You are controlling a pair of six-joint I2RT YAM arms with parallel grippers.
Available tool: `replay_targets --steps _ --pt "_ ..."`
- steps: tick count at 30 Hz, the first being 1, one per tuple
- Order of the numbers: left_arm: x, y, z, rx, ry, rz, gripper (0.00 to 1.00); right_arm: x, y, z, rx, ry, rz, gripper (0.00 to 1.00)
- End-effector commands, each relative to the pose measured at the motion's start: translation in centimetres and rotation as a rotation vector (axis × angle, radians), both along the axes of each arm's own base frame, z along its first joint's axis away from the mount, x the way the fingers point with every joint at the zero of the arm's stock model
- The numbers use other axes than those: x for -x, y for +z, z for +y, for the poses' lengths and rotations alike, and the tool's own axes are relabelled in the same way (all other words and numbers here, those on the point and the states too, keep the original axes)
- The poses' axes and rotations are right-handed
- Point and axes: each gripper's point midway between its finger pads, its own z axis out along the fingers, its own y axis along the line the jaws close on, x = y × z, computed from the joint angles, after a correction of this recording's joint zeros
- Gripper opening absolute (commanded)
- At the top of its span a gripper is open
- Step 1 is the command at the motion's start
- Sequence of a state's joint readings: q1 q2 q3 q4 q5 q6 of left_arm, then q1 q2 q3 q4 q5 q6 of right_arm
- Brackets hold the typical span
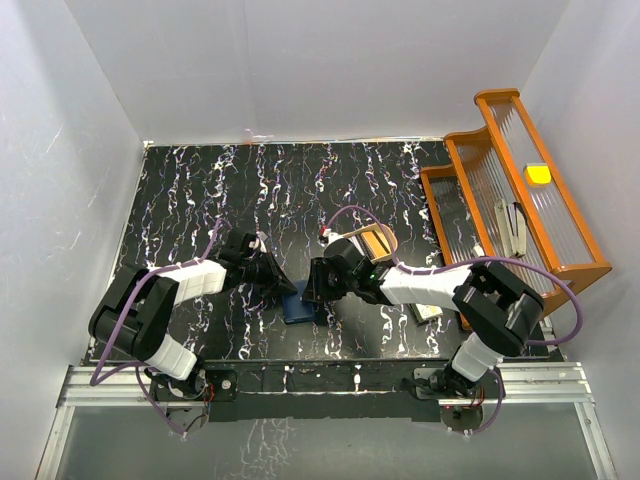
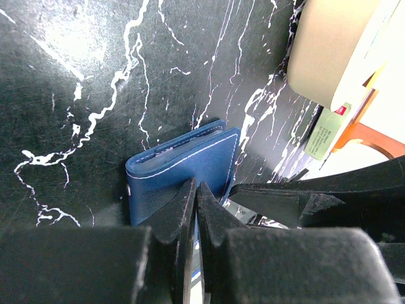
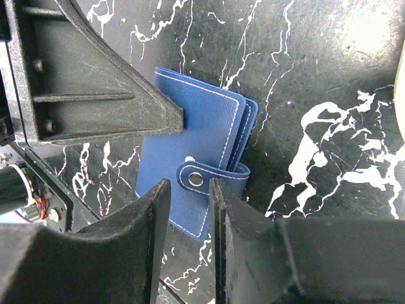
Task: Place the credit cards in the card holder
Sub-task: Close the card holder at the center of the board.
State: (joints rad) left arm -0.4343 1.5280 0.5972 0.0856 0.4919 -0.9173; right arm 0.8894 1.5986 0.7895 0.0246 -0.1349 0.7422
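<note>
card holder [image 3: 202,126] (navy, folded), pinched by left hand [image 2: 195,187], beside right hand [image 3: 190,187]

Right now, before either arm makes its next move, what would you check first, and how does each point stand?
1. Wallet sits between the two arms: ok.
2. Left pincer shut on the wallet's near edge to steady it: ok.
3. Right pincer lined up with the snap tab: ok, jaws apart just short of it.
4. Wallet open to take cards: not ok, the tab looks snapped shut.
5. A card lying close by: ok, a pale card is nearby.
6. A card held in a pincer: not ok, neither holds one.
</note>
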Motion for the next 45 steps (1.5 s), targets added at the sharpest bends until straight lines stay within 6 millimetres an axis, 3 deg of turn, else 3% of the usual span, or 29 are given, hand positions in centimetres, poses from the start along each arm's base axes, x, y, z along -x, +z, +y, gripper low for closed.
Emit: replay_targets --steps 1,18,45 --pt "1.7 -3.0 2.1 -0.137 0.025 0.074 0.04 -0.7 2.0 1.5 -0.046 0.026 -0.041 0.28" --pt "2.0 -3.1 1.7 -0.116 0.031 0.094 0.04 -1.0 0.4 1.8 -0.054 -0.019 -0.001 0.23" --pt "2.3 -3.4 1.7 -0.112 0.038 0.107 0.04 -0.6 -0.2 2.2 -0.065 -0.008 0.029 0.17"
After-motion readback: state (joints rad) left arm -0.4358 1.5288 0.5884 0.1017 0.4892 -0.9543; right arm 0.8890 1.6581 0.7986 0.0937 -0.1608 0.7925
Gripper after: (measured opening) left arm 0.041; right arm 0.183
